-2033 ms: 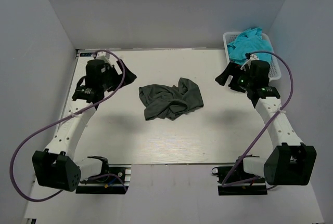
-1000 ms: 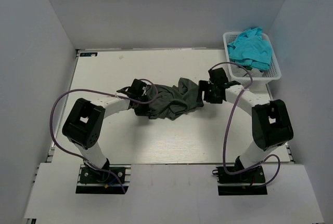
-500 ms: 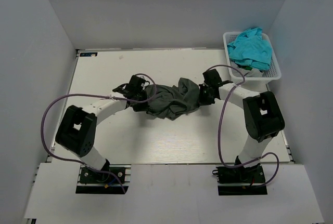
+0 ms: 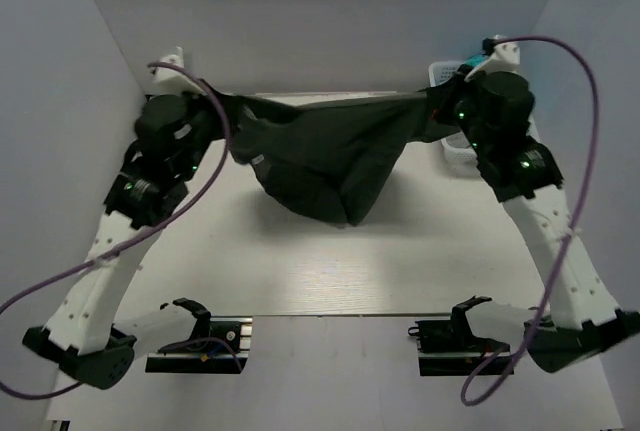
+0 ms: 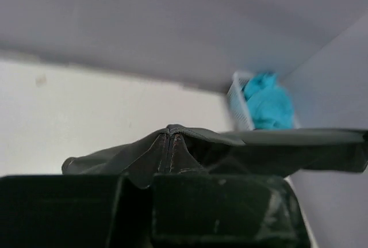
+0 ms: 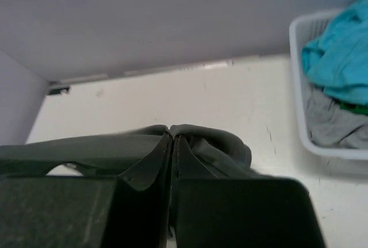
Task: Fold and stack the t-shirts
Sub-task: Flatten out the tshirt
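Right gripper (image 6: 172, 136) clamps shirt (image 4: 330, 161); basket (image 6: 296, 81) holds turquoise tee (image 6: 339, 52)

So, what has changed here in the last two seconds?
The left gripper and right gripper closed their jaws on the dark grey t-shirt and raised it over the table; it now hangs stretched between them. The turquoise t-shirt stayed in the basket.
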